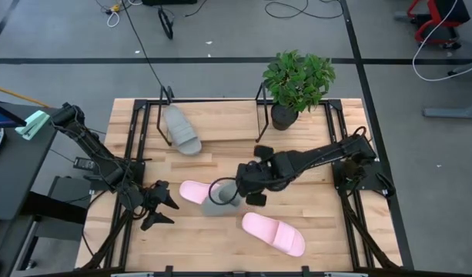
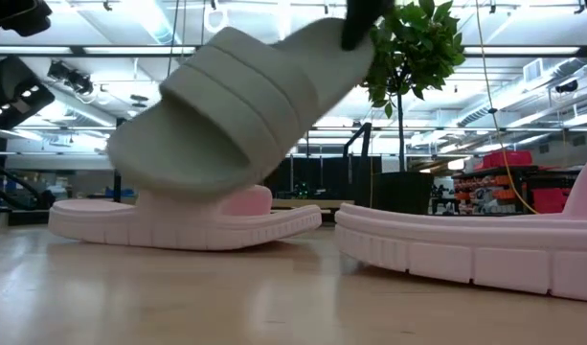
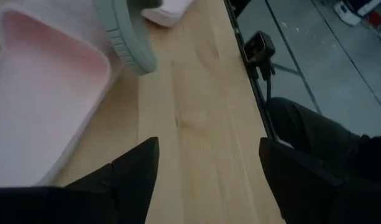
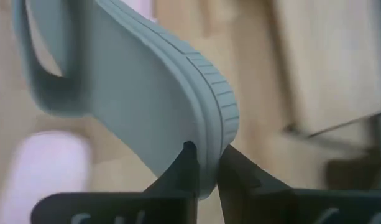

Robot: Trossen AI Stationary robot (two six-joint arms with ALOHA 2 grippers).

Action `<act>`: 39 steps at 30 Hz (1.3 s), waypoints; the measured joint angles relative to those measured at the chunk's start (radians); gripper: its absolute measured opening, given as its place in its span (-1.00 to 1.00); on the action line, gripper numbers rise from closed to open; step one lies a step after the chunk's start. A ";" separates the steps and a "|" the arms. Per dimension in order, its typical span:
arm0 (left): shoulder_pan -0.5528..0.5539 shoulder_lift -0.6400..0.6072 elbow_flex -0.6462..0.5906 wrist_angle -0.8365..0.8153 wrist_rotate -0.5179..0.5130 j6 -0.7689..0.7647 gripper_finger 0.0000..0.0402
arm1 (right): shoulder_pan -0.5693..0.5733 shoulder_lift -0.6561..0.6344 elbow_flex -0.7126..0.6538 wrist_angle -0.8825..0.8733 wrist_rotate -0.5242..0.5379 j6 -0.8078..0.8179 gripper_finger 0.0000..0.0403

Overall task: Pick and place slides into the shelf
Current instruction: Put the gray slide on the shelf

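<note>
My right gripper (image 1: 239, 187) is shut on a grey slide (image 1: 218, 198) at the table's middle. That slide hangs tilted over one pale pink slide (image 1: 192, 191), which lies flat on the table. The low view shows the grey slide (image 2: 236, 105) raised in front of this pink slide (image 2: 178, 222). A second pink slide (image 1: 274, 233) lies near the front edge. The other grey slide (image 1: 182, 129) lies on the left part of the shelf's (image 1: 220, 115) wooden board. My left gripper (image 1: 160, 205) is open, low over the table left of the pink slide, touching nothing. My right gripper pinches the grey slide's heel end (image 4: 206, 163) between its two fingers, one on the footbed and one on the underside. It comes from the table's right, slanting down. The heel is raised; the strap end (image 2: 145, 153) hangs lower over the pink slide. Whether they touch, I cannot tell.
A potted green plant (image 1: 297, 85) stands at the shelf's right end, by the black end frame (image 1: 260, 108). Bare wood shows between the shelf and the slides and in front of my left gripper (image 3: 206, 163). The table's edge and floor lie close beyond it.
</note>
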 joint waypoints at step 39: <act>0.494 0.000 0.000 0.032 -0.076 0.122 0.41 | -0.458 0.042 0.271 0.135 -0.032 -1.219 -0.83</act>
